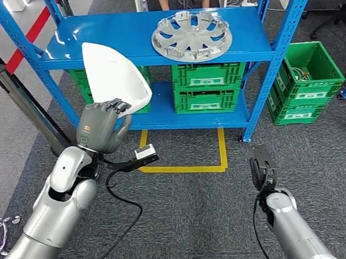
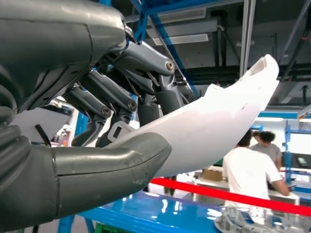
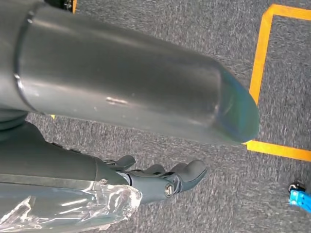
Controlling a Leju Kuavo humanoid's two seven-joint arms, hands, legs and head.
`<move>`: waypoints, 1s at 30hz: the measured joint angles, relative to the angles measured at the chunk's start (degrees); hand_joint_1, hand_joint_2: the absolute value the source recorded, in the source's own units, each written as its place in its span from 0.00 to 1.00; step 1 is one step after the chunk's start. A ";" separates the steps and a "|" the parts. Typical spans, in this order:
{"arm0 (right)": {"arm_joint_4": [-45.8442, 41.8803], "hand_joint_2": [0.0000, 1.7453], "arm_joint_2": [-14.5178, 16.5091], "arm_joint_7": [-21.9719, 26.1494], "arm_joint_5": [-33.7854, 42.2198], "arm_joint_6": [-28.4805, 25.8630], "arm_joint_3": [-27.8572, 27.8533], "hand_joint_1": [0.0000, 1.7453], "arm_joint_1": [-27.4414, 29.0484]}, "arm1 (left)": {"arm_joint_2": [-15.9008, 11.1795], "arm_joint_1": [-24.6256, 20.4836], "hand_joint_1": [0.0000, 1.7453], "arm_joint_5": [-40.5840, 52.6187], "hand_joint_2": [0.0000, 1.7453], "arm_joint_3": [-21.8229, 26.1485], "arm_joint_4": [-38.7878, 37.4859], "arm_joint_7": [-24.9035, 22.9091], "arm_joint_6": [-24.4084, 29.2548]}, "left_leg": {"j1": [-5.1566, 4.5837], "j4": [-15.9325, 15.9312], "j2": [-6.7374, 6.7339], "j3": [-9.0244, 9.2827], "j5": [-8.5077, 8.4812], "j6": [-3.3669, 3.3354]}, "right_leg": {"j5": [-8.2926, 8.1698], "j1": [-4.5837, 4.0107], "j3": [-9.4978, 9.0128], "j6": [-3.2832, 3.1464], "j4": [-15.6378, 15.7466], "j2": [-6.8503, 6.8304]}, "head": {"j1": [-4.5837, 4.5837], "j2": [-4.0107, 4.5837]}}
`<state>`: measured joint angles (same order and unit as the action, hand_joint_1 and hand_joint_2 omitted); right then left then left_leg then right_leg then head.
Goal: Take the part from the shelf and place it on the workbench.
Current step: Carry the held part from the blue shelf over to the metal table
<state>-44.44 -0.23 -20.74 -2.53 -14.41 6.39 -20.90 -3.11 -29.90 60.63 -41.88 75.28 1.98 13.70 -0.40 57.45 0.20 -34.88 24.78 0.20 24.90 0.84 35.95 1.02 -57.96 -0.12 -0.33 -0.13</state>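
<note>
- The left silver arm is raised forward; its grey many-fingered left hand (image 1: 102,125) is clamped on a white curved plastic part (image 1: 113,77).
- The right silver arm is hung low, with the dark right hand (image 1: 261,164) kept empty, fingers extended.

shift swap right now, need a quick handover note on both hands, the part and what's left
Left hand: grips the white plastic part by its lower edge, lifted clear in front of the blue shelf.
Right hand: holds nothing, fingers apart, low over the grey carpet.
Silver wheel cover lies on the top shelf, untouched.
Done: part taken off the shelf.
Left: carry it to the workbench and set it down.
</note>
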 joint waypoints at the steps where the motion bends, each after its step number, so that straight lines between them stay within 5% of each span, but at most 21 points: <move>1: 0.11 0.00 0.01 0.04 -0.03 -0.01 0.04 0.00 -0.07 | -0.01 -0.01 0.89 0.09 1.00 0.00 0.00 0.13 0.00 | -0.01 0.00 0.01 -0.06 -0.04 -0.08 | -0.12 0.02 -0.02 0.17 0.14 0.00 | -0.01 0.00; 8: 0.83 0.00 0.02 0.04 -0.12 0.22 0.23 0.00 -0.41 | -0.03 -0.08 0.89 0.41 1.00 0.00 0.00 0.47 -0.07 | -0.18 0.03 0.00 -0.25 -0.23 -0.52 | -0.52 0.19 0.01 0.76 0.49 0.02 | -0.02 0.00; 30: 3.71 0.00 0.29 1.35 -1.91 -0.32 0.92 0.00 -3.31 | 1.09 -1.51 0.89 0.41 1.00 -0.58 0.00 0.62 -1.38 | -0.20 0.03 -0.02 -0.28 -0.37 -0.70 | -0.63 0.22 0.09 0.92 0.47 0.04 | -0.02 0.00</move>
<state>-40.73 0.07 -19.39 -4.44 -14.73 7.32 -24.21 -2.02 -31.41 61.05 -42.46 75.28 2.60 12.33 -0.60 57.48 0.18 -35.17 24.41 -0.50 24.26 1.06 36.04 1.93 -57.49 -0.08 -0.35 -0.13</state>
